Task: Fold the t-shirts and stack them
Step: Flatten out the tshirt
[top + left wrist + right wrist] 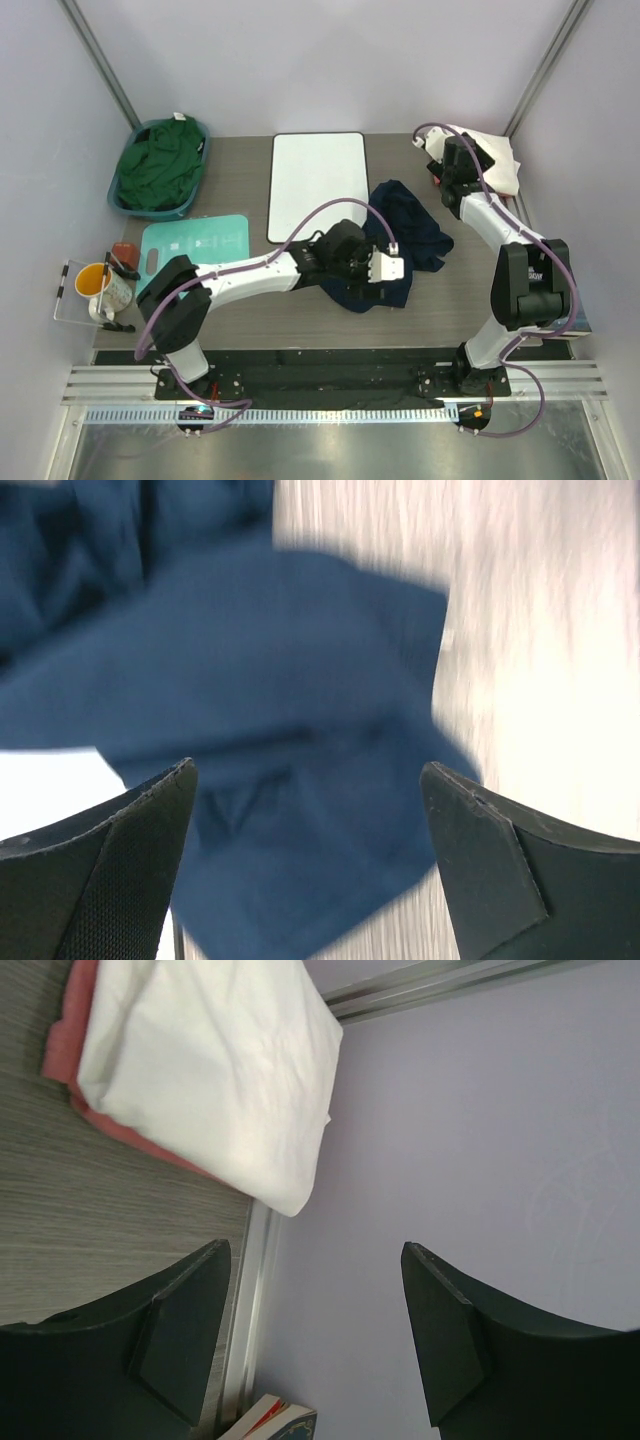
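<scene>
The dark navy t-shirt (412, 232) lies crumpled on the middle of the table. My left gripper (382, 270) hovers over its near edge, open and empty. In the left wrist view the navy t-shirt (280, 720) fills the space between and beyond the open gripper (308, 768). The cream-white t-shirt (492, 160) lies folded on the salmon-pink t-shirt (62, 1045) at the far right corner; the white one also shows in the right wrist view (210, 1070). My right gripper (315, 1260) is open and empty beside that stack, at the back right in the top view (460, 162). The dark green t-shirt (160, 165) lies bunched in a basket.
A teal basket (122, 200) stands at the back left. A white board (318, 185) lies at the back centre and a teal mat (195, 243) to its left. A yellow mug (95, 280) stands off the left edge. A book (275, 1422) lies past the right table edge.
</scene>
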Motion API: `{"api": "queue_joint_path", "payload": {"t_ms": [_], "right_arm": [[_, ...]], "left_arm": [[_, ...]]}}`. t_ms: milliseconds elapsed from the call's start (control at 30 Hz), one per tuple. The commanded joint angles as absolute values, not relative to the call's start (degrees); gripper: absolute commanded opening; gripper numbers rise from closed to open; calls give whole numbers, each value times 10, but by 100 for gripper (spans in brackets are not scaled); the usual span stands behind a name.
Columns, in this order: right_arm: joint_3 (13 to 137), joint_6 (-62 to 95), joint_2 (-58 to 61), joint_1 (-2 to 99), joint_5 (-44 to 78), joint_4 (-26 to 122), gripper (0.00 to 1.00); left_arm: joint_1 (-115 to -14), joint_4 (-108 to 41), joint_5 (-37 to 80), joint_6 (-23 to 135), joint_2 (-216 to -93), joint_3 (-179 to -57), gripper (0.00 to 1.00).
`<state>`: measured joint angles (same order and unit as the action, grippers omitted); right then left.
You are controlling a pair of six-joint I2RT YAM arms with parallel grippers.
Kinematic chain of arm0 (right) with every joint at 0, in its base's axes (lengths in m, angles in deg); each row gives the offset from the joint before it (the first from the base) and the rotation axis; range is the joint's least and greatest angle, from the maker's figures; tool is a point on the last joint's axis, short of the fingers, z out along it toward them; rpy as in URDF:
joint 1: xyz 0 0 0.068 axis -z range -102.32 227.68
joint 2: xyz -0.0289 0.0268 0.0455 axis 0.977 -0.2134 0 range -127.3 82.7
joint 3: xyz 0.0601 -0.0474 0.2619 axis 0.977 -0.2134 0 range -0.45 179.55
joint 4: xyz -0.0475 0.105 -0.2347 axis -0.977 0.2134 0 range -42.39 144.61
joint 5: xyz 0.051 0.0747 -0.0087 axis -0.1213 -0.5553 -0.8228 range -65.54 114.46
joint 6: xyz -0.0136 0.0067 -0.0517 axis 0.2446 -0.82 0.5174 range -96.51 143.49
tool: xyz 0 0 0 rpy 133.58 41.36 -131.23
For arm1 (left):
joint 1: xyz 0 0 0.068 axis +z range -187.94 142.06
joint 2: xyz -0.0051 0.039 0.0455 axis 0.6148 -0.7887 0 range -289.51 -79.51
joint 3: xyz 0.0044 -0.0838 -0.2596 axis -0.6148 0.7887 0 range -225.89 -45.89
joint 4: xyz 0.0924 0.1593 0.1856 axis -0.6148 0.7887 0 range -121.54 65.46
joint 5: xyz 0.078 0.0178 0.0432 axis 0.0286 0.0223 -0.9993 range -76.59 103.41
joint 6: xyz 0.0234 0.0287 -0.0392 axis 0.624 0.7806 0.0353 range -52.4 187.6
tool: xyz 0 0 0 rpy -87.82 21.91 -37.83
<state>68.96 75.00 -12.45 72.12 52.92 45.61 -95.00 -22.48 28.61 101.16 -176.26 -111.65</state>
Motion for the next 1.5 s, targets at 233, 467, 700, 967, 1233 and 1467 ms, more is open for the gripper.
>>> {"api": "queue_joint_path", "payload": {"t_ms": [233,467,700,967,1233,1467], "right_arm": [[656,725,-55,717,532,469,74],[637,711,-19,716,524,473,74],[653,696,-6,716,517,499,69],[658,698,-9,715,504,517,68],[657,708,-25,714,489,510,68],[656,705,-24,713,482,509,68]], "left_arm": [[-992,-264,320,963,-1843,-1175,93],[-1000,-271,280,952,-1883,-1169,89],[-1000,-288,241,975,-1926,-1170,21],[-983,-249,169,1016,-1881,-1172,0],[-902,-21,196,1141,-1721,-1159,0],[-783,117,178,1286,-1631,-1126,0]]}}
